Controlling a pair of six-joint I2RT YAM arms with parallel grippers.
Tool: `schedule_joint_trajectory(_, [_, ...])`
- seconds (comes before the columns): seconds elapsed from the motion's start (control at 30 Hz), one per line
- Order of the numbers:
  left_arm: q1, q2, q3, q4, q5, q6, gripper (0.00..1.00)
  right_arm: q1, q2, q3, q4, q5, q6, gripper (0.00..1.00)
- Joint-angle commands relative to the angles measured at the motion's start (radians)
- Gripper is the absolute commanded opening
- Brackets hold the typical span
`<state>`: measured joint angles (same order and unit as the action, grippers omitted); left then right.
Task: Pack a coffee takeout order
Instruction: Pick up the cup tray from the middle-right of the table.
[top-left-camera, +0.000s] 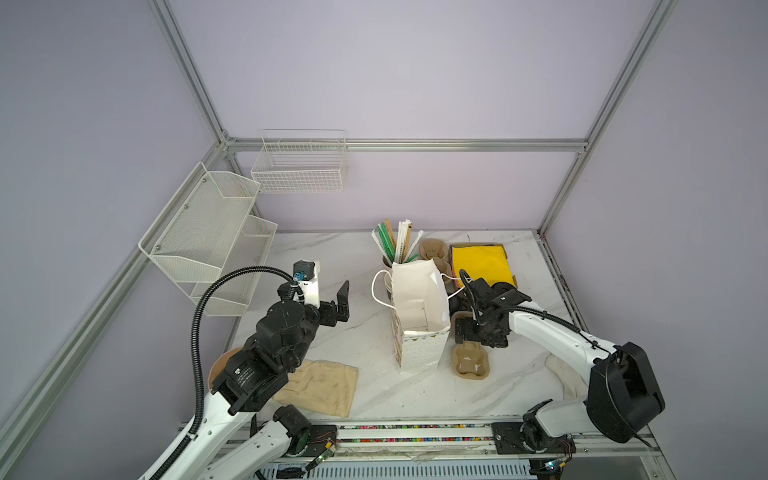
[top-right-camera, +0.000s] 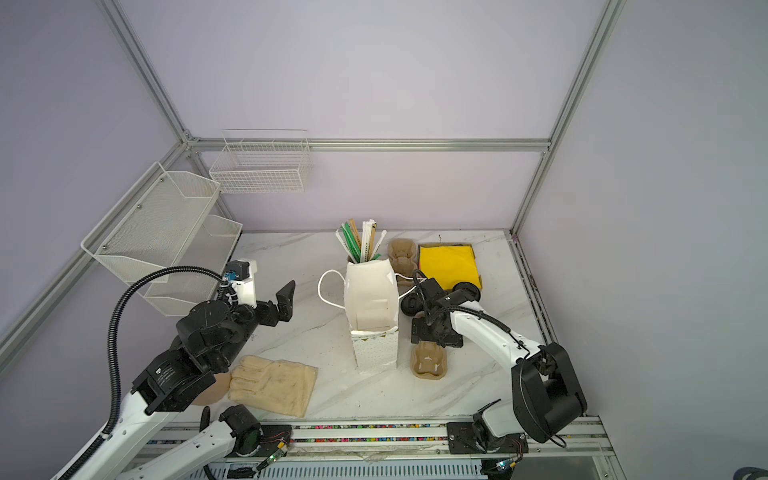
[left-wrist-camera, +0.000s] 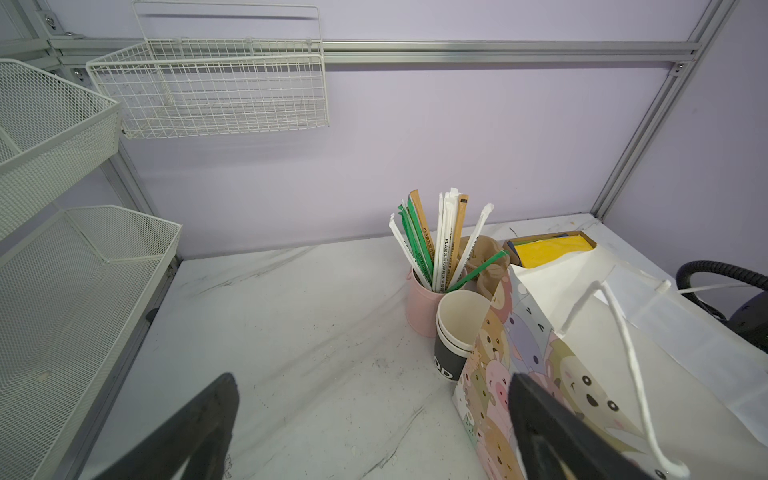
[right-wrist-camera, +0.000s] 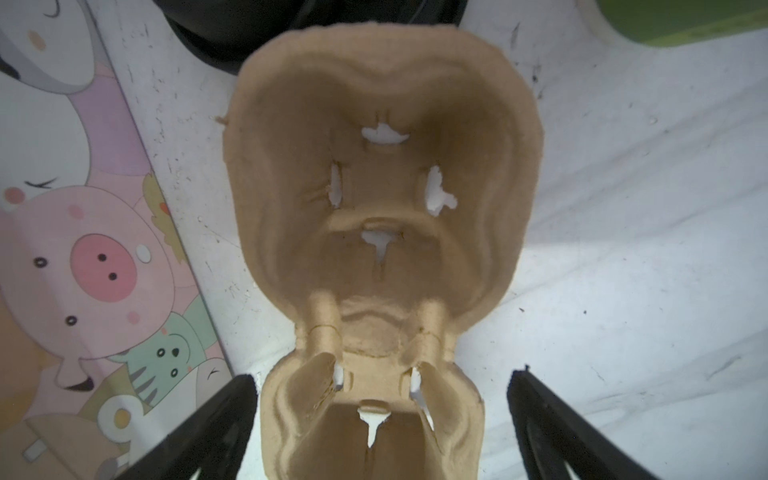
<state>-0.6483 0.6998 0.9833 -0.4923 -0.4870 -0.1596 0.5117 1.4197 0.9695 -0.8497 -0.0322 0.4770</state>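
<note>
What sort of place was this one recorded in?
Probably a lab robot cell staged as a coffee counter: aluminium frame, marble-look tabletop, and wrapped straws, a pulp cup carrier and a paper bag.

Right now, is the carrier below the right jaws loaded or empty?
Empty. The cup carrier shows bare wells, nothing seated in them.

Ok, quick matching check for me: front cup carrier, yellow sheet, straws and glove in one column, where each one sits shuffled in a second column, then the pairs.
1. front cup carrier
2. yellow sheet
3. straws
4. glove

A. upright in the pink cup, behind the paper bag
B. flat on the table, front left
C. in the cardboard box at the back right
D. beside the bag, with the open right gripper over it

Pairs: 1-D, 2-C, 3-A, 4-B
</note>
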Motion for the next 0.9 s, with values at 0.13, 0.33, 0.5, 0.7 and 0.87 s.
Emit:
schedule_joint_trajectory(0.13, [0.004,-0.007,-0.031,0.046,-0.014,0.028,1.0,0.007,0.018,-0.021,0.009,-0.021,-0.004,0.97])
schedule_joint_trajectory(0.33, [0.004,-0.007,-0.037,0.047,-0.017,0.029,1.0,0.008,0.047,-0.017,0.029,-0.008,-0.008,0.97])
schedule_joint_trajectory(0.5, [0.004,-0.002,-0.038,0.049,-0.018,0.034,1.0,0.008,0.06,-0.022,0.042,0.01,-0.011,0.95])
schedule_joint_trajectory(0.7, [0.004,0.0,-0.038,0.048,-0.021,0.037,1.0,0.008,0.059,-0.043,0.079,0.006,-0.002,0.93])
schedule_joint_trajectory(0.87, [0.004,0.004,-0.038,0.049,-0.023,0.038,1.0,0.008,0.059,-0.046,0.101,-0.007,0.012,0.92])
